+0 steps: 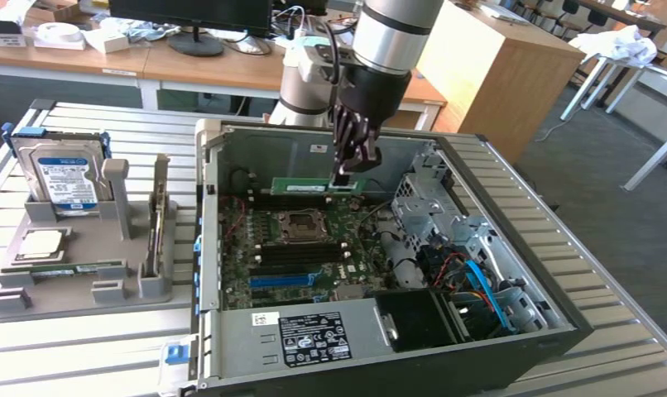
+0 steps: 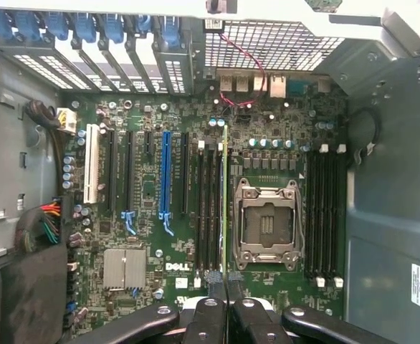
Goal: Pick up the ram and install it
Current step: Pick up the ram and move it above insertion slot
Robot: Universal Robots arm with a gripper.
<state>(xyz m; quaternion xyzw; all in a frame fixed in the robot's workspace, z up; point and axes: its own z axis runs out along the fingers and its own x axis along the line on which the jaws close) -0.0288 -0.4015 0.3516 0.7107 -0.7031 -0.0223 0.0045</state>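
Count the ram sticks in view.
2. One ram in the gripper above the motherboard; the other ram flat on the grey holder, exterior view's left. More may be hidden.

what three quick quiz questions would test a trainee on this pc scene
1. True or false: the claw is shut on the ram.
2. Where does the second stick lie? A: grey tray; B: desk; C: floor.
3. Fill in: the hard drive stands at the exterior view's ____.
Key: 1 true; 2 A; 3 left.
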